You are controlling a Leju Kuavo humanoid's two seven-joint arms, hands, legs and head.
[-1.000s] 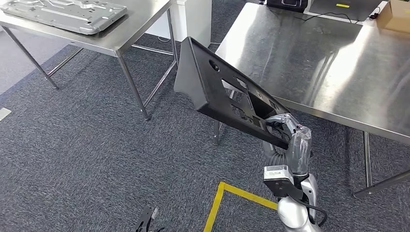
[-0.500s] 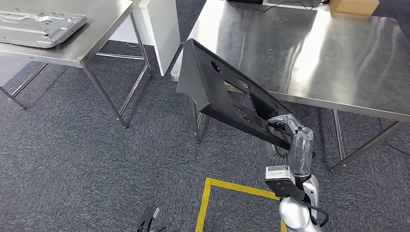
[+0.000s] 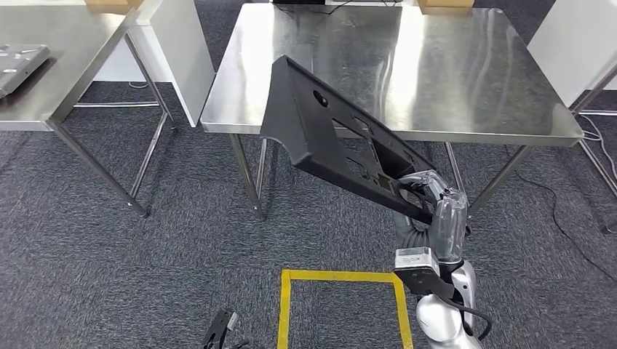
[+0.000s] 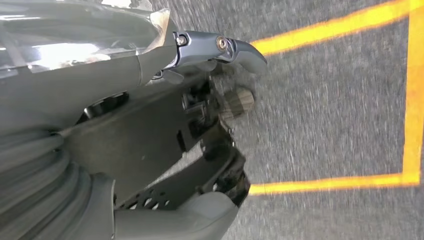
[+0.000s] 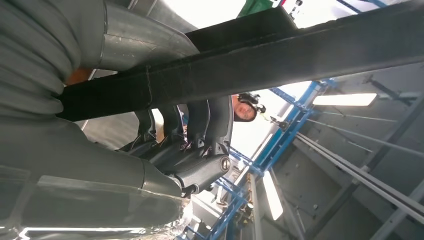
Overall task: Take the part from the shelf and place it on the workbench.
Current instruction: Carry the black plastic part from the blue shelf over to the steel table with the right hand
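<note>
Part [image 3: 331,142]: black panel with cut-outs, held tilted in the air, upper end over the near edge of the steel counter [image 3: 451,80]. Right robot hand [image 3: 426,190]: fingers [image 5: 200,122] wrapped round the part's lower edge. Left robot hand [image 4: 220,100]: hanging above grey carpet [image 3: 145,269], fingers curled inward, black bracket with holes held. Yellow floor tape [image 3: 338,276] below.

A steel workbench [image 3: 466,80] is standing on grey carpet [image 3: 109,276], with a cardboard box [image 3: 442,6] sitting at its far edge. A second steel table [image 3: 65,65] is carrying a grey metal panel [image 3: 18,62]. Yellow tape [image 3: 342,276] is lying on the carpet.
</note>
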